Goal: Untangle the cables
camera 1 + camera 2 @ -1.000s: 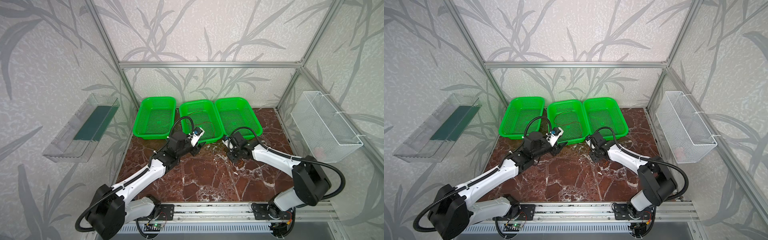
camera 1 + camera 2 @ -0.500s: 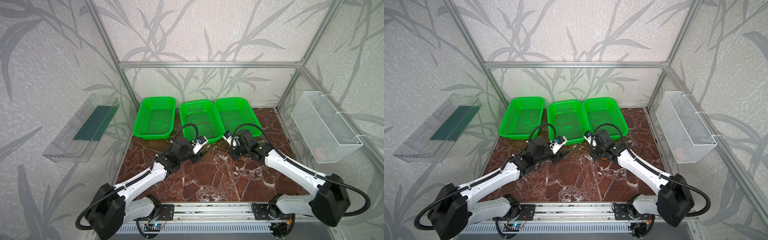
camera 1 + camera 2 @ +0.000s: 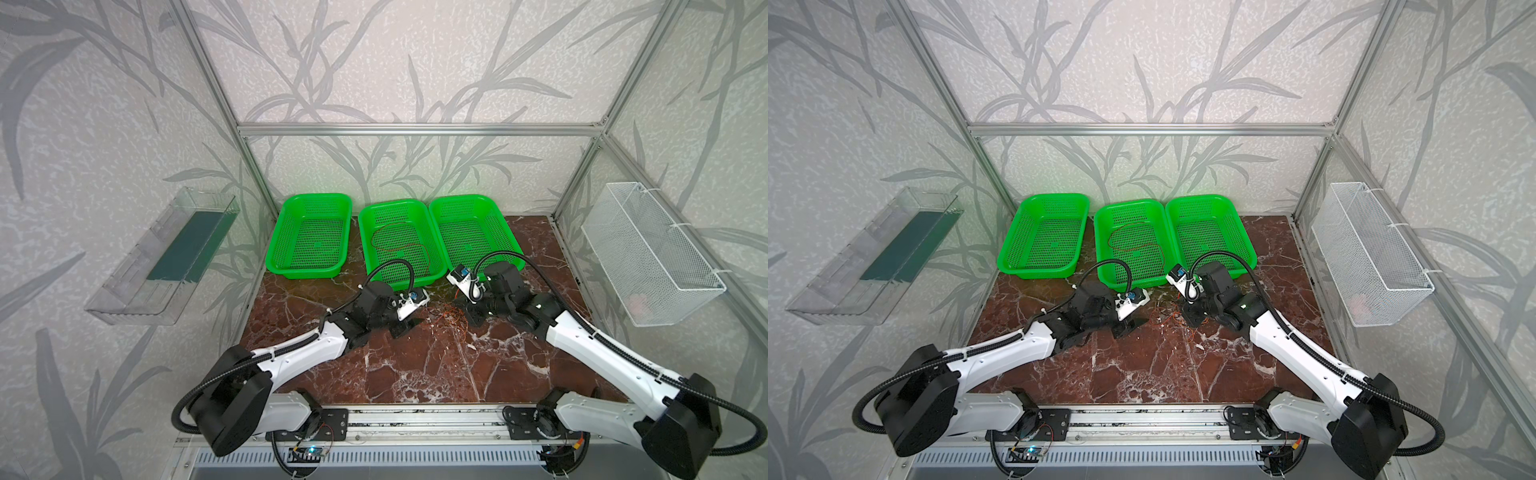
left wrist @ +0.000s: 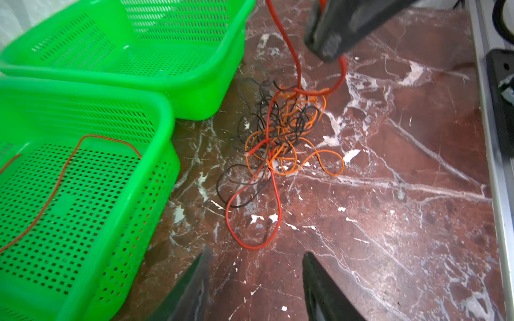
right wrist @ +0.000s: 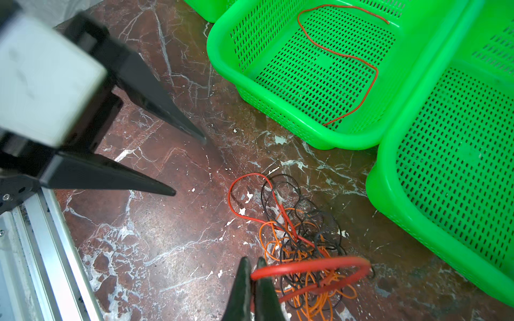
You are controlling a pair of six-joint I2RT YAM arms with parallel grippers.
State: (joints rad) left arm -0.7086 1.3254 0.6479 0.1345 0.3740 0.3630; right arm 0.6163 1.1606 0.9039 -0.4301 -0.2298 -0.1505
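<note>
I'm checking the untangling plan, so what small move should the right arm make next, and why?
Probably lift slowly: the right jaws are shut on a red cable that loops into the tangle, and the left jaws stand open, apart from it.

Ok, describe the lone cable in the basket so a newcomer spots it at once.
At the back of the marble table, find the middle basket of the three green ones. On its mesh floor lies one thin red cable in a loose curve. Unlike the tangle of red, orange and black cables on the table, it lies alone.
</note>
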